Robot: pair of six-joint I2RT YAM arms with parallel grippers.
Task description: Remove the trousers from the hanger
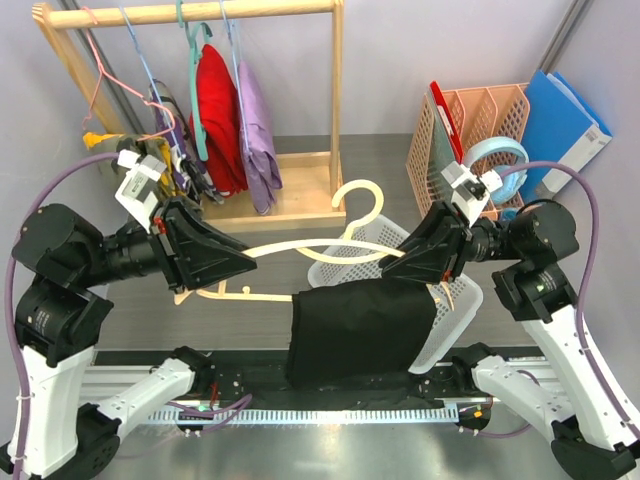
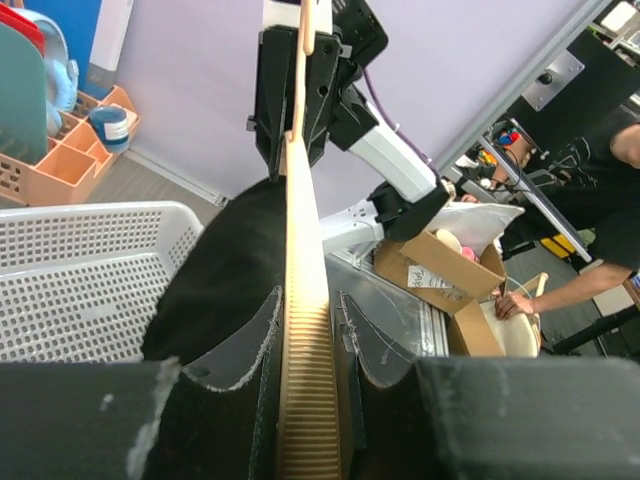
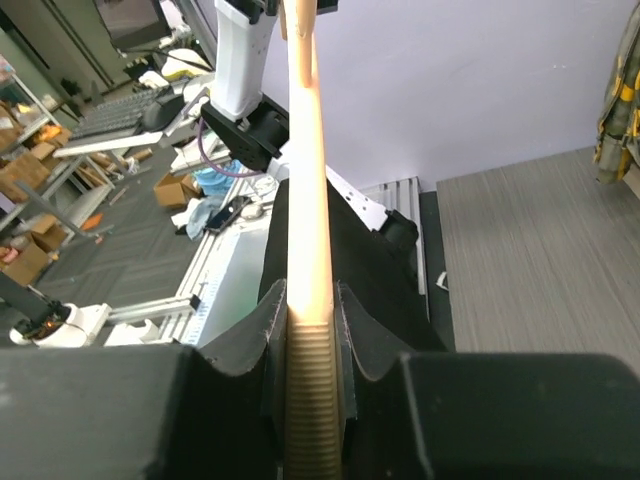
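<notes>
Trousers [image 1: 360, 330] hung folded over what appeared to be the lower bar of the hanger [image 1: 285, 245]. They were bunched toward its right end, and the loose cloth hung free in front of the white basket [image 1: 458, 312] and down toward the near table edge. The hanger was held off the table, roughly level, between the two arms.

The left gripper [image 1: 245, 262] was pressed together on the hanger's left end; the left wrist view showed its jaws flat against the pale wood. The right gripper [image 1: 392, 262] pinched the right end in the same way, just above the cloth.

With both grippers on the wood, neither was free to take the fabric. The step would probably go best as follows:

1. Hold the left clamp firm and the bar level.
2. Release the right end and grasp the cloth near its fold.
3. Draw the cloth along the bar, not downward, so that it would not snag on the basket.
</notes>
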